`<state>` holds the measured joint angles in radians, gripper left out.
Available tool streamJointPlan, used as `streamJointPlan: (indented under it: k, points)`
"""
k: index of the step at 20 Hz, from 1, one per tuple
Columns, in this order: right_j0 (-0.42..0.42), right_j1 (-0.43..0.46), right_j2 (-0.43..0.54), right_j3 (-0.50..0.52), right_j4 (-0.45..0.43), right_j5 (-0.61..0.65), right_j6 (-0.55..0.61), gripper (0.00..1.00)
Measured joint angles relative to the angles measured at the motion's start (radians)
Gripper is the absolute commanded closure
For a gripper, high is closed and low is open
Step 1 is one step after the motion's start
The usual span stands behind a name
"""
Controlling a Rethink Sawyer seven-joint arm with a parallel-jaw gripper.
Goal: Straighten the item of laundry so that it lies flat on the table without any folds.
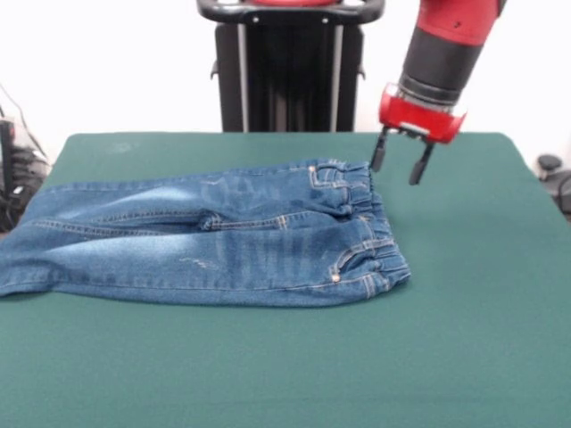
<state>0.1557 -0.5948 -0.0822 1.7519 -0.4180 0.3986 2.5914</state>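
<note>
The small blue denim jeans [214,236] lie on the dark green table [464,294], left of its middle. The legs run out to the left edge and the elastic waistband [375,223] is on the right. The jeans lie opened out, one leg beside the other, with faded patches and orange-tan stitching showing. My gripper [398,166] hangs from the red and black arm at the upper right, just above and behind the waistband's far corner. Its two black fingers are spread apart and hold nothing.
The black pedestal [290,71] stands at the table's far side. Dark cables and gear [18,178] sit off the table's left edge, and a dark object [553,174] sits off its right edge. Bare green felt lies to the right and front of the jeans.
</note>
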Motion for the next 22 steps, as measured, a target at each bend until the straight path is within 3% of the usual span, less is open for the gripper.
streamJointPlan:
  k: [9, 17, 22]
  points:
    - [0.048, 0.115, -0.127, -0.086, -0.02, 0.0, 0.0, 0.0]
    - [0.051, 0.226, -0.161, -0.162, -0.019, -0.033, 0.0, 0.0]
    - [0.036, 0.223, -0.152, -0.164, -0.019, -0.035, 0.0, 0.0]
